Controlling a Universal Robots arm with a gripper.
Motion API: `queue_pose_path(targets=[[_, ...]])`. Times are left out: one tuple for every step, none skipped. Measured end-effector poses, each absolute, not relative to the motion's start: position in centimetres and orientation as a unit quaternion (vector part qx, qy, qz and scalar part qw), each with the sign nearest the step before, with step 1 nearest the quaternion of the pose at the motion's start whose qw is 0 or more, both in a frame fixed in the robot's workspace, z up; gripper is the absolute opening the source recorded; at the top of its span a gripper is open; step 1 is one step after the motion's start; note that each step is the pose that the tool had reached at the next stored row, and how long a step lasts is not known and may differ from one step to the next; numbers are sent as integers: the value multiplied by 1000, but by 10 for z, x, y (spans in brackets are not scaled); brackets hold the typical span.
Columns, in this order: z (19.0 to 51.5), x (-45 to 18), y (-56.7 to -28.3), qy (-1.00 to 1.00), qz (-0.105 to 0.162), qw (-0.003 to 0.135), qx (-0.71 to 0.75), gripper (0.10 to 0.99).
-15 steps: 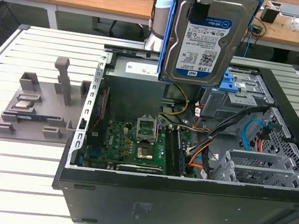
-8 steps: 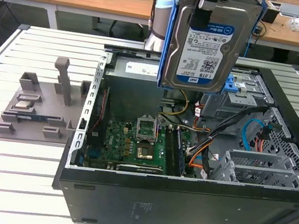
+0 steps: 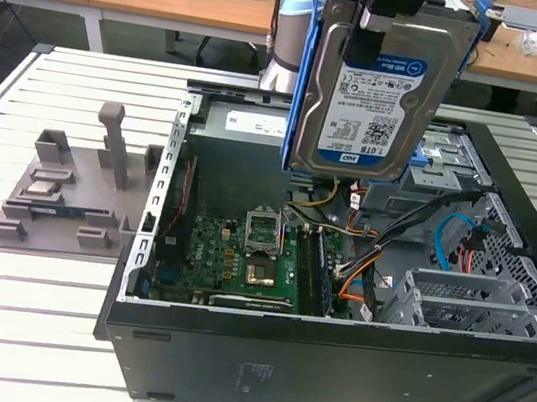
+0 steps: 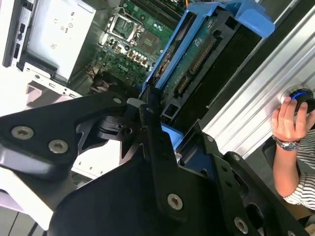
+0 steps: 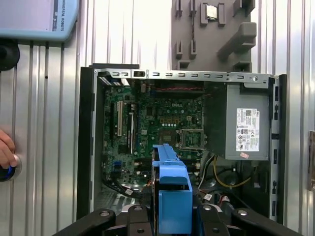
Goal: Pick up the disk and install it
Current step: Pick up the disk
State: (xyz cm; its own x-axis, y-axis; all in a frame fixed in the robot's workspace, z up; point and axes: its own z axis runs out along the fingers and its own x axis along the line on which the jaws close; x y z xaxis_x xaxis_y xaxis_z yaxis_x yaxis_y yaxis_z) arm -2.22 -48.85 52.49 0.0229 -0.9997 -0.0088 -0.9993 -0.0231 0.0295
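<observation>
Silver disk (image 3: 382, 87), white-and-blue printed label (image 3: 369, 105), clamped by fingers (image 3: 367, 34), above open case (image 3: 324, 371)

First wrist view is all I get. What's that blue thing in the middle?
Observer: The bracket round the disk; the exterior view shows its silver, labelled face.
Operator: Is it in the computer yet?
Observer: No. In the exterior view it hangs upright from the tool, above the open case.
Operator: What's on its back?
Observer: A dark circuit board, in the second wrist view.
</observation>
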Motion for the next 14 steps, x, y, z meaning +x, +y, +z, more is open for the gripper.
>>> queue_pose_path(targets=[[525, -22, -490, -699, -13, 7, 715, 369], [525, -22, -492, -699, -13, 7, 715, 369], [525, -22, -494, -699, -13, 7, 715, 369], [525, -22, -495, -699, -13, 7, 715, 369], [525, -22, -498, -699, -13, 7, 715, 369], [525, -22, -499, -699, -13, 7, 715, 369], [525, -22, -501, -699, -13, 7, 715, 369], [525, -22, -504, -699, -13, 7, 715, 369], [525, -22, -506, -699, -13, 7, 715, 369], [525, -22, -508, -699, -13, 7, 715, 369], [524, -22, -511, -699, -13, 7, 715, 369], [524, -22, -513, -699, -13, 7, 715, 369], [524, -22, -516, -699, -13, 7, 715, 369], [524, -22, -518, -699, -13, 7, 715, 369]])
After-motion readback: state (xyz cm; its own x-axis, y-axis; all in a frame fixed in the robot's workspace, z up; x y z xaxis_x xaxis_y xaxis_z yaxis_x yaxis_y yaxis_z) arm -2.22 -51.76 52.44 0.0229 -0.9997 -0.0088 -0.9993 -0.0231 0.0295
